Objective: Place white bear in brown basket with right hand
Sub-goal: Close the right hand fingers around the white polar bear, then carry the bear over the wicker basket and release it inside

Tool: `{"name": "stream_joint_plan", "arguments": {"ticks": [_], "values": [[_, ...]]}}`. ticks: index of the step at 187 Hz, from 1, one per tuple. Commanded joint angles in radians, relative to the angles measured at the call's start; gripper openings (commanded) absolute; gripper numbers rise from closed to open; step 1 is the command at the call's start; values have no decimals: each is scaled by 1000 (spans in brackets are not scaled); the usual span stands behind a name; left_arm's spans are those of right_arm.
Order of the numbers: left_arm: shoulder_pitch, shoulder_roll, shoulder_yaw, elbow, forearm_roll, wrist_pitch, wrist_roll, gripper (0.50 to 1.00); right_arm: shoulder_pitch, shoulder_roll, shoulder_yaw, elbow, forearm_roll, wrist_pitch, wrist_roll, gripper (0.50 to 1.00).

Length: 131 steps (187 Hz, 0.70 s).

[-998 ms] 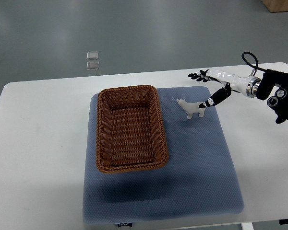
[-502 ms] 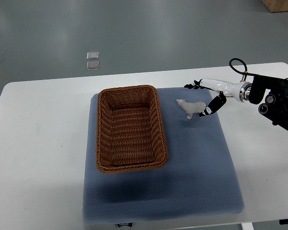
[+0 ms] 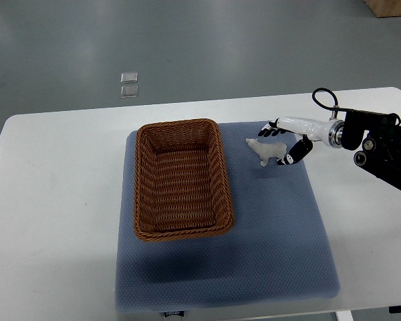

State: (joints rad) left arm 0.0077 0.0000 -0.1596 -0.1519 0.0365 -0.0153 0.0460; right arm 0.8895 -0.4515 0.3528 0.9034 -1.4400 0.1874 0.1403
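Note:
A small white bear [image 3: 264, 151] stands on the blue mat [image 3: 267, 234], just right of the brown wicker basket [image 3: 180, 179]. The basket has nothing in it. My right hand [image 3: 282, 142] comes in from the right edge and sits around the bear's rear end, with the black-tipped fingers [image 3: 270, 131] spread above it and the thumb [image 3: 294, 152] below. The fingers are open and hold nothing; whether they touch the bear is unclear. My left arm is out of view.
The mat lies on a white table [image 3: 53, 200]. Two small clear squares [image 3: 128, 83] lie on the grey floor beyond the table. My right forearm [image 3: 381, 144] hangs over the table's right end.
My right hand has moved left and down toward the bear, its fingers now bracketing the bear's rear. The bear and basket have not moved.

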Motion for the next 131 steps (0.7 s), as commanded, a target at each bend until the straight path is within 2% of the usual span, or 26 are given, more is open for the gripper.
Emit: {"name": "stream_joint_plan", "arguments": {"ticks": [1, 46, 74, 89, 131], "values": [[0, 0, -1, 0, -1, 0, 0, 1000, 0, 8, -6, -1, -16, -2, -2, 801], [0, 0, -1, 0, 0, 0, 0, 1000, 0, 13, -11, -8, -28, -14, -2, 707], [0, 0, 0, 0, -1, 0, 0, 1000, 17, 13, -35, -17, -36, -16, -4, 554], [0, 0, 0, 0, 0, 0, 0, 1000, 22, 13, -37, -24, -40, -26, -4, 500], [0, 0, -1, 0, -1, 0, 0, 1000, 28, 11, -32, -24, -37, -97, -2, 500]]}}
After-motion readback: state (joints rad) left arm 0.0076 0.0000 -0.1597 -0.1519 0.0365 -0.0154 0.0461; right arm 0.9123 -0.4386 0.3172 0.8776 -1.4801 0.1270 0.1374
